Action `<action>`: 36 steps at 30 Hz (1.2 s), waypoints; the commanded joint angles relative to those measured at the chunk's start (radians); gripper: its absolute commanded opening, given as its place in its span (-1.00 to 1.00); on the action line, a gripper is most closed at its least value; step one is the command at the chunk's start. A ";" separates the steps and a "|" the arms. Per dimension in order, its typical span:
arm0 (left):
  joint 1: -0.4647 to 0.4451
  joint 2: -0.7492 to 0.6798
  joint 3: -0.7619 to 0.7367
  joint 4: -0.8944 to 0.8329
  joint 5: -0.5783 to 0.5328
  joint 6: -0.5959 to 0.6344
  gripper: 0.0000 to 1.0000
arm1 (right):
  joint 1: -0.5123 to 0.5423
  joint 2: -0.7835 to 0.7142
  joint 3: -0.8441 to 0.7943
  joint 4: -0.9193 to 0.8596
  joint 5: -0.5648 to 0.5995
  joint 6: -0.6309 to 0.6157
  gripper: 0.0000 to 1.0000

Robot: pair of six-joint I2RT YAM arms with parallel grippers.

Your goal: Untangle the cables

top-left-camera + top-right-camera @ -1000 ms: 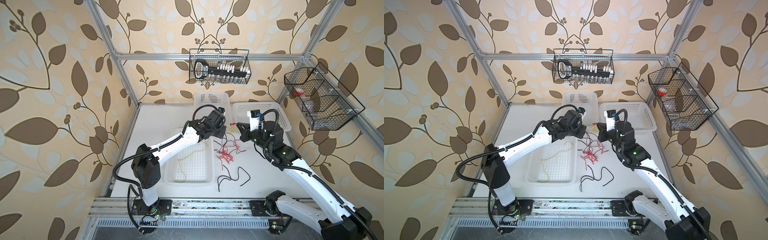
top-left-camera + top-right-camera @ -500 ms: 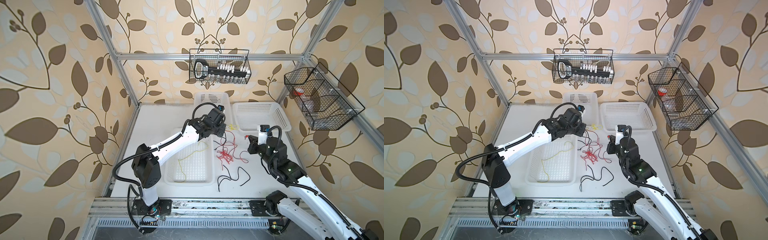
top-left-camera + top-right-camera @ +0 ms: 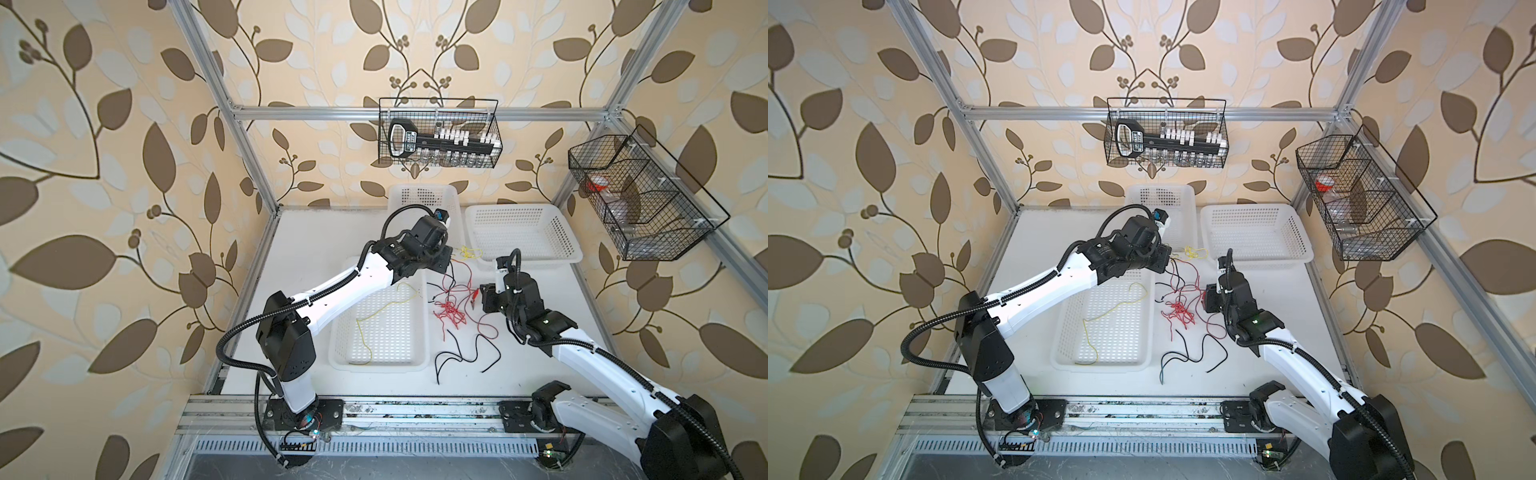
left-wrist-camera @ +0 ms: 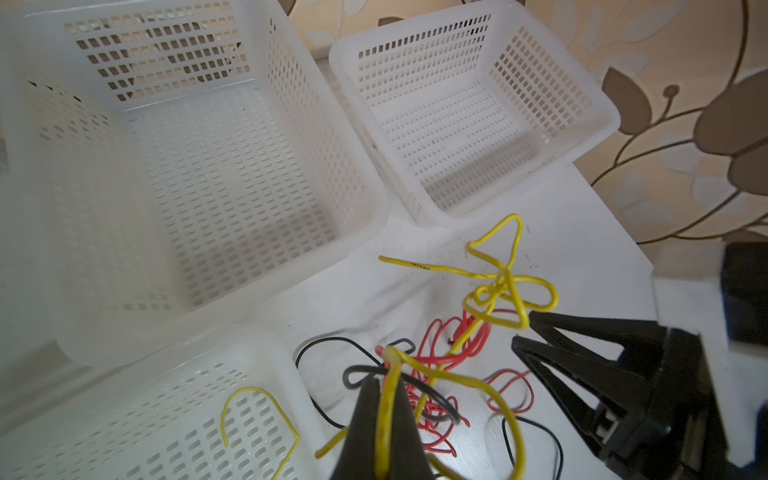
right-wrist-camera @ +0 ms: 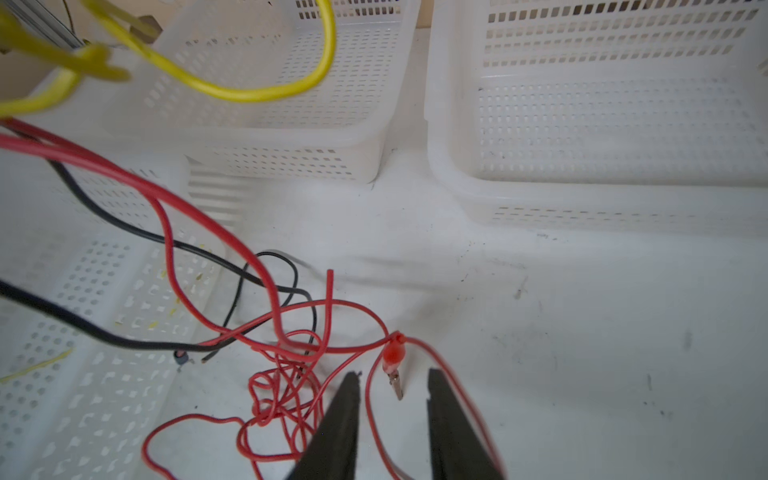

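Over the middle of the table [image 3: 324, 241], the left gripper [image 4: 384, 386] is clamped tight on a yellow cable [image 4: 434, 268] and holds it up off the surface, near the back baskets [image 4: 299, 124]. I'd say that height is the point: with the yellow one raised, whatever is caught on it shows itself. In the right wrist view, red and black strands climb off the table towards that yellow loop, so they seem hooked on it, while the left wrist view shows the yellow cable twisted into a knot of its own a little short of its free end.

Below, the red tangle [image 3: 451, 313] lies on the table between the two arms, just beside the front tray [image 3: 378, 367]. A black cable [image 5: 145, 345] runs through the tangle, and more black cable trails towards the front edge. One yellow cable [image 4: 249, 389] lies alone in the tray, apparently already sorted.

Low on the other side, the right gripper [image 5: 393, 374] has its jaws parted, one on each side of a red clip [image 5: 395, 353] that rests on the table. Nothing is pinched between them. The clip looks a sensible target: it is stiffer and thicker than the wire, and it marks a cable's end. My guess is that the right arm will take hold there, so the red cable can be drawn away while the left keeps the yellow one up. If it pulls too quickly, the knot could tighten.
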 commanded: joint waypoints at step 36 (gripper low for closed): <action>0.013 -0.056 -0.002 0.047 0.089 0.025 -1.00 | 0.033 0.127 0.124 0.240 -0.361 -0.085 0.16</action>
